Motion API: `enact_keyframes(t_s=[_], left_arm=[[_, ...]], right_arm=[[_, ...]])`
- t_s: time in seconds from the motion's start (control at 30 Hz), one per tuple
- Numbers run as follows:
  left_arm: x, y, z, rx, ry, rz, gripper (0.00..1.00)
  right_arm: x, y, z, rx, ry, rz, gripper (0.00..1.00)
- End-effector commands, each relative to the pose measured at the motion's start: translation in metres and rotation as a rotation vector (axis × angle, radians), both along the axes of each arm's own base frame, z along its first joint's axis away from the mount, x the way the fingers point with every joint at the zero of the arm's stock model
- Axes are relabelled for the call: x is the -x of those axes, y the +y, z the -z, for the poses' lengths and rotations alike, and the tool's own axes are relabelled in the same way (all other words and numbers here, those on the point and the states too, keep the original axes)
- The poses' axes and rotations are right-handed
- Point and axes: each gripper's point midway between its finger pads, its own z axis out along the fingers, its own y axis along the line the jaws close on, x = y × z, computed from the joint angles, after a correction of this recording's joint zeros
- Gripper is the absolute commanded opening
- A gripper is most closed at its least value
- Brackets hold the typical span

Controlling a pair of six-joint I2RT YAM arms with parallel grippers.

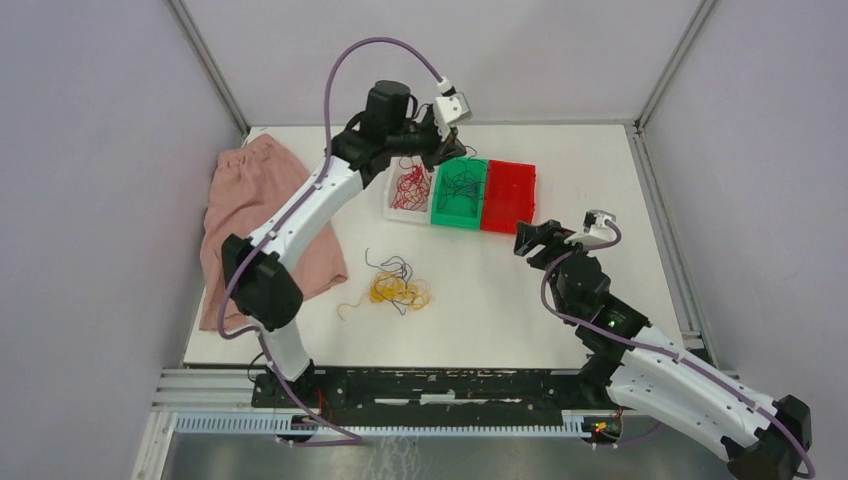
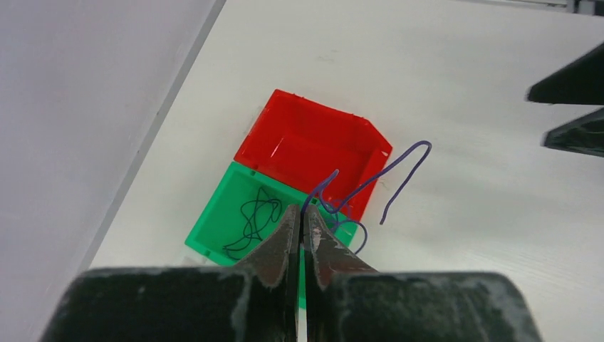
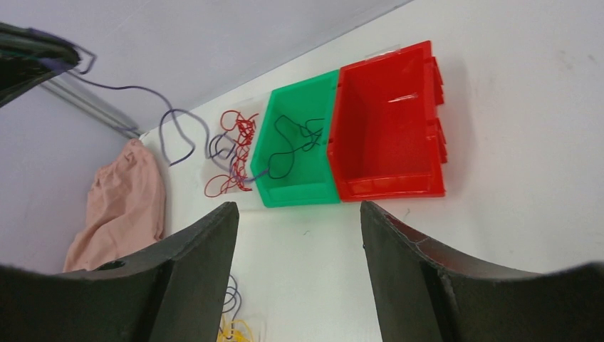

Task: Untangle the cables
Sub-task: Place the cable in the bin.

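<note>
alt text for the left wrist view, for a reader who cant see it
The left tool, shut, pinches a thin purple-blue cable that loops out above a green bin holding dark cables, next to an empty red bin on a white table.

The left arm (image 1: 305,205) and right arm (image 1: 680,385) wear white shells dotted with small dark screws (image 1: 690,372), joined by rounded black joints (image 1: 265,285), each trailed by a thin purple-grey hose (image 1: 333,75). The left gripper (image 2: 300,214) has black fingers (image 2: 274,249) scuffed grey along their edges.
</note>
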Motion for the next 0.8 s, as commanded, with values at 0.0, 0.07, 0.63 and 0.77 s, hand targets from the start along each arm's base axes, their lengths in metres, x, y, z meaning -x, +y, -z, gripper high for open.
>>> enact_keyframes(t_s=[0.0,0.07,0.63,0.77], left_arm=[[-0.041,-0.012,-0.001,-0.016,-0.121,-0.041,0.03],[-0.056,-0.014,0.015,-0.053,-0.141,-0.056,0.03],[-0.135,0.009,0.096,-0.25,-0.182,-0.334,0.03],[-0.146,0.017,0.097,-0.27,-0.208,-0.41,0.03]], right_arm=[[0.002,-0.02,0.002,0.062,0.02,0.082,0.7],[0.003,-0.023,0.001,0.073,0.017,0.084,0.7],[0.003,-0.022,0.005,0.109,0.028,0.074,0.71],[0.002,-0.018,0.004,0.114,0.033,0.061,0.7]])
